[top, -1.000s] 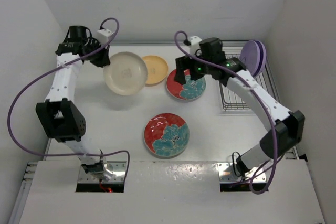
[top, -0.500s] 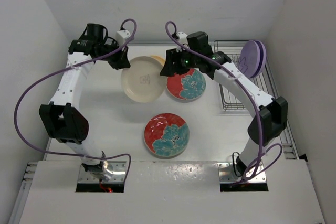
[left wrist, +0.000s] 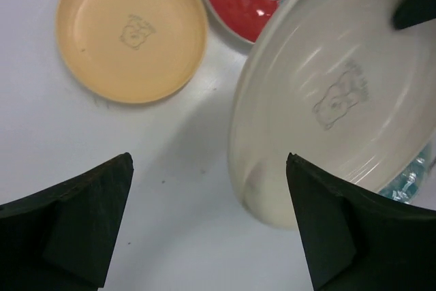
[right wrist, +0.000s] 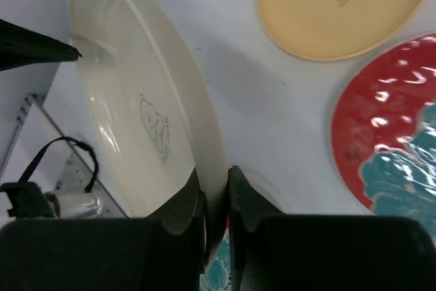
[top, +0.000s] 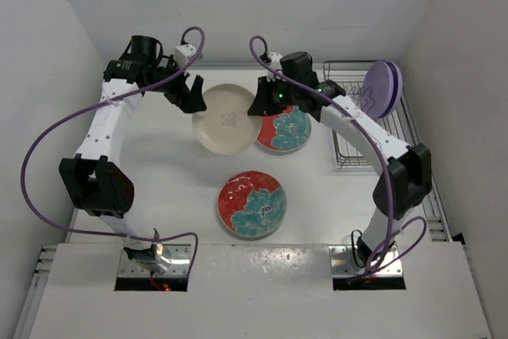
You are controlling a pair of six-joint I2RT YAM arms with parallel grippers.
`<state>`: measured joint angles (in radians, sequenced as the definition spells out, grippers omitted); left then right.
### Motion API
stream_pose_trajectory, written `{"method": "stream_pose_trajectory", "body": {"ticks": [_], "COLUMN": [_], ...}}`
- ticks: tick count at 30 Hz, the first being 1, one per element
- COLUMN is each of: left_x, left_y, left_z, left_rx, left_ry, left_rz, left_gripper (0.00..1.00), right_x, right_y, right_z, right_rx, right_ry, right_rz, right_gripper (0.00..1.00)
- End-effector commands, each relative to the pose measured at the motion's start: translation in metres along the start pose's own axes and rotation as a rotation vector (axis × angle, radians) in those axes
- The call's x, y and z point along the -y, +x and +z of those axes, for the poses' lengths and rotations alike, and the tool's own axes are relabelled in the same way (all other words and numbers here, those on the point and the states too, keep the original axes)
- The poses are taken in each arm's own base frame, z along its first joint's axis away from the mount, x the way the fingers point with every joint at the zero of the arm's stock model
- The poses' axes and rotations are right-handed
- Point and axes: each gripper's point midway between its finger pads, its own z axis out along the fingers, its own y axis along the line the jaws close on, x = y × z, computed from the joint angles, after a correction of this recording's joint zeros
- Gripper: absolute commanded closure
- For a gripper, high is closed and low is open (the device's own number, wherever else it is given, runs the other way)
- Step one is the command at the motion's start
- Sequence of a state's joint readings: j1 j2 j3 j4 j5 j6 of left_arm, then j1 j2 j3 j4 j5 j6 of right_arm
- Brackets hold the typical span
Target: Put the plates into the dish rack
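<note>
The cream plate has a smooth, glazed, ceramic-looking face with soft streaks of shine. The two red floral plates, at six o'clock and three o'clock of it in the top view, are glossier, with bright white glints on rippled glaze. The orange-yellow plate looks smooth and nearly matt, as does the faintly specked white table; the dish rack is thin dark metal wire, and the fingers of the left gripper are matt black plastic.
</note>
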<state>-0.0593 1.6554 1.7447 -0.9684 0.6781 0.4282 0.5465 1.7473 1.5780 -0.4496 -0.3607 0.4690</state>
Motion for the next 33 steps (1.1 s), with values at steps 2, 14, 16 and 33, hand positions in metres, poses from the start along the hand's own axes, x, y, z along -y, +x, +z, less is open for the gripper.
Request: {"method": "stream_pose_trajectory", "body": {"ticks": [2,14,16,33], "left_x": [-0.054,-0.084,-0.087,-0.095], "left_y": [0.000,0.023,0.025,0.038], "left_z": [-0.018,-0.012,-0.015,-0.010], "left_rx": [-0.041,-0.110,-0.110,-0.126], "left_ry": [-0.324,-0.424,-0.432,-0.412], "left_rz": [-0.070,-0.141,-0.149,-0.184], "left_gripper": [0.00,0.00,0.00,0.00], "right_x": [0.039,0.219,0.248,0.336], "right_y": [-0.071,-0.113,-0.104,-0.059], "right_z": [-0.076,-0.295,-0.307,-0.268], "right_rx": [0.252,0.310,0.270,0.235], "right_ry": [0.337,1.592,1.630,1.631], "right_rz": [-0.107,-0.341,-0.285,-0.155], "right_gripper": [1.00,1.00,1.00,1.00]}}
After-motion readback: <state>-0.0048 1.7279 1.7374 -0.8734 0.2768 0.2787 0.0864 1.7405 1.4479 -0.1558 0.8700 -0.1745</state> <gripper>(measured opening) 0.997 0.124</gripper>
